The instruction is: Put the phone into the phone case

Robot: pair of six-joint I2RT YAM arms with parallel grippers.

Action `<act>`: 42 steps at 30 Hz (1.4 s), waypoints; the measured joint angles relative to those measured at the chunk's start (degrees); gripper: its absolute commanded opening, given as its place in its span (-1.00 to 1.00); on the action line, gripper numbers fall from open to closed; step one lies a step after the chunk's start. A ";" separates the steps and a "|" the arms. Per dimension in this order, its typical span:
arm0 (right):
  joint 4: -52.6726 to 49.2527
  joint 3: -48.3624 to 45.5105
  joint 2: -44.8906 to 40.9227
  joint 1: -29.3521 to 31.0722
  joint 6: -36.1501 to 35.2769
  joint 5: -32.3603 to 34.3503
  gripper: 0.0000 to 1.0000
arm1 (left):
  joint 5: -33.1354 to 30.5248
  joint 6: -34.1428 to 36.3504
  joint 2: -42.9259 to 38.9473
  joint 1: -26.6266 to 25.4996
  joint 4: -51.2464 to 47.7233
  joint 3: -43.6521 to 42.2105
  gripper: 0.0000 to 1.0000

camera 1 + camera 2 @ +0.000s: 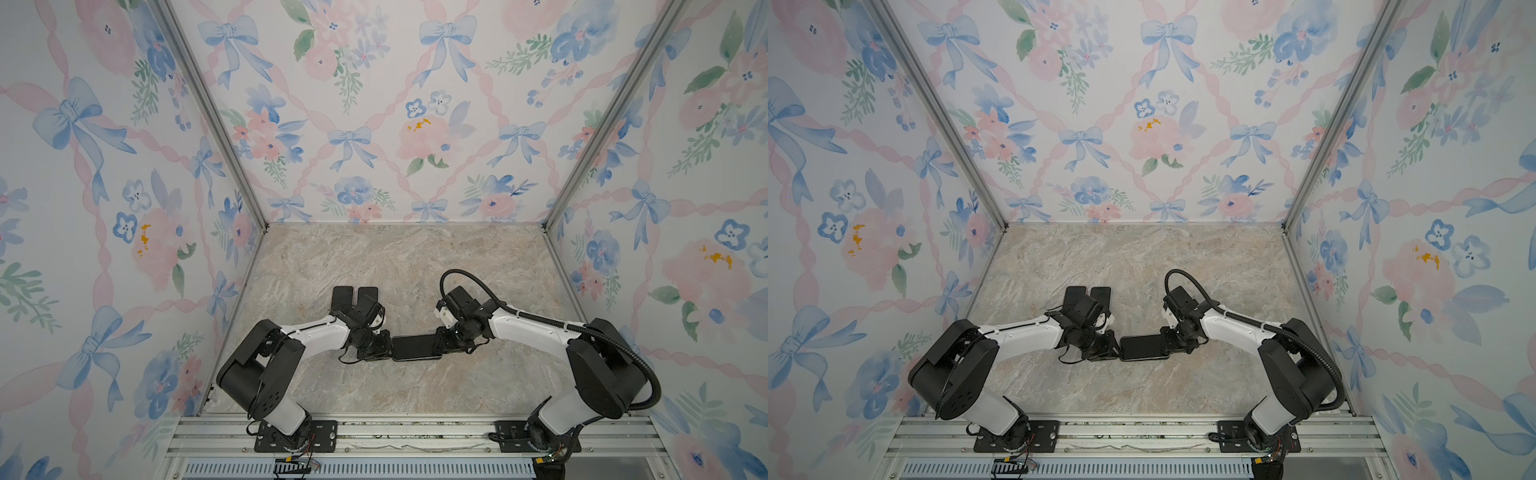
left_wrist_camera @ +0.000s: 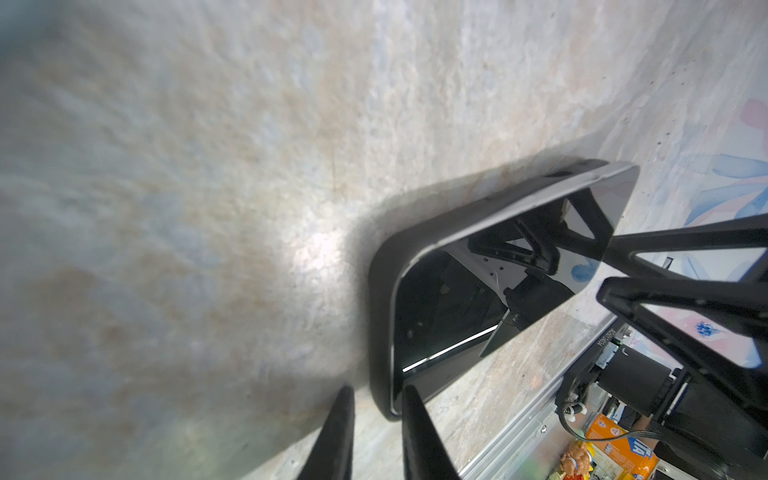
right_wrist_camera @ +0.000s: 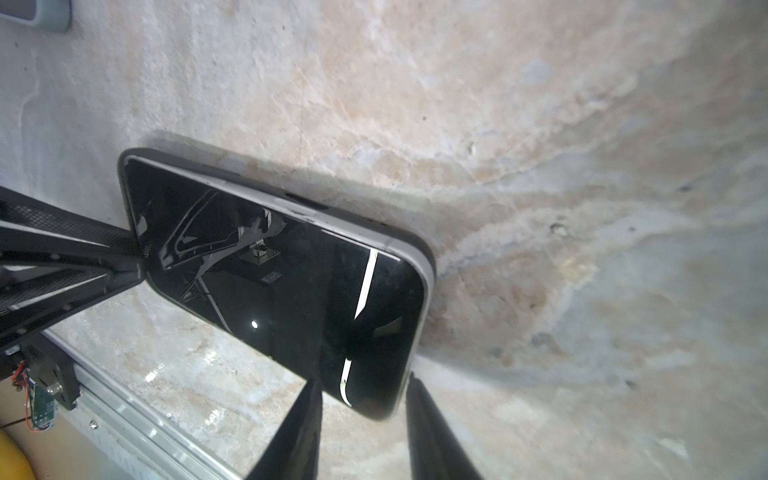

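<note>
The phone point(image 1: 417, 347) lies black screen up at mid-table in both top views, between my two grippers. Its silver edge point(image 3: 409, 249) sits in a dark grey phone case point(image 2: 379, 291), and along one long side that edge rides above the case rim point(image 3: 431, 257). My left gripper point(image 2: 377, 392) is shut on the cased end, one finger over the screen and the other at the case's outer wall. At the opposite end my right gripper point(image 3: 363, 378) is closing on the phone's corner, with its fingertips point(image 3: 411, 380) on either side of it. In a top view the left gripper point(image 1: 388, 349) and right gripper point(image 1: 438, 338) flank the phone.
Two dark flat rectangles point(image 1: 344, 297) point(image 1: 368, 296) lie side by side behind the left wrist, partly hidden by it. A grey-green rounded thing point(image 3: 37, 14) shows at the edge of the right wrist view. Floral walls enclose the marble table point(image 1: 395, 257); an aluminium rail point(image 1: 415, 432) runs along the front.
</note>
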 measured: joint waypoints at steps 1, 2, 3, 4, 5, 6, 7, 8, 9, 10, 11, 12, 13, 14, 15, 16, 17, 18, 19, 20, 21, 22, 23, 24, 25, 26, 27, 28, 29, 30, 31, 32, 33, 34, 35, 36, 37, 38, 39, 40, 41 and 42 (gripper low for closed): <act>0.26 -0.24 0.00 0.11 0.17 -0.02 -0.31 | 0.00 0.00 0.00 0.00 0.02 0.02 -0.52; 0.42 -0.52 0.00 0.22 0.24 -0.02 -0.32 | 0.02 0.02 0.00 0.00 0.02 0.02 -0.51; 0.48 -0.79 0.00 0.26 0.44 -0.02 -0.33 | 0.00 0.02 0.00 0.00 0.04 0.02 -0.51; 0.50 -1.03 0.00 0.35 0.63 -0.04 -0.34 | 0.02 0.04 0.00 -0.04 0.07 0.02 -0.50; 0.57 -1.27 0.00 0.48 0.70 -0.13 -0.35 | 0.02 0.04 0.00 -0.13 0.07 0.02 -0.50; 0.57 -1.40 0.00 0.59 0.87 -0.20 -0.35 | 0.00 0.04 0.00 -0.22 0.09 0.04 -0.50; 0.57 -1.46 0.00 0.79 0.98 -0.20 -0.36 | 0.02 0.04 0.00 -0.31 0.11 0.04 -0.50; 0.57 -1.46 0.00 0.90 1.09 -0.15 -0.37 | 0.00 0.04 0.00 -0.35 0.17 0.04 -0.51; 0.57 -1.49 0.00 0.92 1.16 -0.22 -0.39 | 0.00 0.04 0.00 -0.39 0.24 0.04 -0.51; 0.72 -1.57 0.00 1.05 1.38 -0.22 -0.40 | 0.00 0.04 0.00 -0.46 0.31 0.04 -0.51; 0.79 -1.66 0.00 1.22 1.55 -0.20 -0.43 | 0.02 0.02 0.00 -0.55 0.37 0.04 -0.51; 0.85 -1.75 0.00 1.36 1.84 -0.28 -0.46 | 0.02 0.02 0.00 -0.61 0.46 0.04 -0.51; 0.92 -1.84 0.00 1.60 2.03 -0.37 -0.47 | 0.00 0.02 0.00 -0.70 0.50 0.04 -0.50; 0.90 -1.95 0.00 1.75 2.14 -0.37 -0.49 | 0.00 0.02 0.00 -0.70 0.50 0.04 -0.50; 0.90 -1.99 -0.02 1.88 2.36 -0.37 -0.50 | 0.02 0.00 0.00 -0.70 0.50 0.04 -0.50; 0.90 -1.99 -0.02 1.92 2.43 -0.24 -0.53 | 0.02 0.00 0.02 -0.70 0.52 0.04 -0.50; 0.90 -1.99 -0.02 1.97 2.56 -0.20 -0.55 | 0.02 0.00 0.02 -0.70 0.52 0.04 -0.50; 0.90 -1.99 -0.02 1.97 2.78 -0.20 -0.56 | 0.02 0.00 0.02 -0.70 0.52 0.04 -0.50; 0.87 -1.99 -0.07 1.97 3.02 -0.17 -0.56 | 0.04 0.00 0.04 -0.70 0.55 0.04 -0.50; 0.87 -1.99 -0.11 1.97 3.21 -0.15 -0.57 | 0.07 -0.02 0.04 -0.70 0.57 0.04 -0.51; 0.85 -1.99 -0.11 1.99 3.28 -0.15 -0.58 | 0.07 -0.02 0.04 -0.72 0.59 0.04 -0.51; 0.87 -1.99 -0.11 2.01 3.41 -0.15 -0.57 | 0.04 -0.02 0.04 -0.76 0.59 0.04 -0.51; 0.87 -1.99 -0.11 2.08 3.54 -0.07 -0.58 | 0.02 -0.02 0.04 -0.76 0.61 0.04 -0.52; 0.87 -1.99 -0.11 2.14 3.67 0.02 -0.58 | 0.02 -0.04 0.04 -0.76 0.61 0.04 -0.52; 0.90 -1.99 -0.11 2.27 3.78 0.09 -0.59 | 0.02 -0.04 0.04 -0.76 0.63 0.04 -0.51; 0.92 -1.99 -0.13 2.38 3.96 0.22 -0.60 | 0.02 -0.04 0.04 -0.76 0.63 0.04 -0.51; 0.92 -1.99 -0.13 2.40 4.11 0.26 -0.60 | 0.00 -0.04 0.04 -0.81 0.63 0.04 -0.52; 0.94 -1.99 -0.13 2.43 4.35 0.26 -0.61 | -0.04 -0.04 0.04 -0.87 0.63 0.04 -0.52; 0.94 -1.99 -0.13 2.47 4.55 0.31 -0.62 | -0.04 -0.04 0.04 -0.87 0.66 0.04 -0.51; 0.94 -1.99 -0.13 2.49 4.63 0.33 -0.66 | -0.04 -0.07 0.04 -0.87 0.66 0.04 -0.52; 0.90 -1.99 -0.13 2.51 4.74 0.44 -0.67 | -0.04 -0.07 0.04 -0.92 0.66 0.04 -0.51; 0.81 -1.99 -0.22 2.51 4.96 0.48 -0.68 | -0.07 -0.07 0.04 -0.94 0.68 0.04 -0.52; 0.76 -1.97 -0.24 2.51 5.16 0.50 -0.68 | -0.09 -0.07 0.04 -0.96 0.68 0.04 -0.51; 0.74 -1.97 -0.24 2.54 5.25 0.52 -0.68 | -0.11 -0.07 0.04 -0.96 0.68 0.04 -0.52; 0.74 -1.97 -0.24 2.64 5.42 0.68 -0.69 | -0.13 -0.07 0.04 -0.96 0.68 0.04 -0.52; 0.74 -1.95 -0.24 2.75 5.62 0.87 -0.70 | -0.15 -0.07 0.04 -0.96 0.68 0.04 -0.51; 0.70 -1.90 -0.24 2.86 5.73 1.03 -0.70 | -0.20 -0.09 0.04 -0.96 0.68 0.04 -0.51; 0.68 -1.86 -0.24 3.02 5.88 1.18 -0.71 | -0.24 -0.09 0.04 -0.98 0.68 0.04 -0.52; 0.66 -1.81 -0.24 3.17 6.05 1.42 -0.71 | -0.24 -0.09 0.04 -0.98 0.68 0.04 -0.52; 0.59 -1.75 -0.24 3.28 6.23 1.64 -0.72 | -0.24 -0.13 0.04 -0.98 0.68 0.04 -0.52; 0.52 -1.70 -0.24 3.39 6.29 1.79 -0.72 | -0.24 -0.22 0.04 -0.98 0.68 0.04 -0.52; 0.46 -1.66 -0.22 3.48 6.32 1.95 -0.72 | -0.26 -0.22 0.04 -0.98 0.68 0.04 -0.52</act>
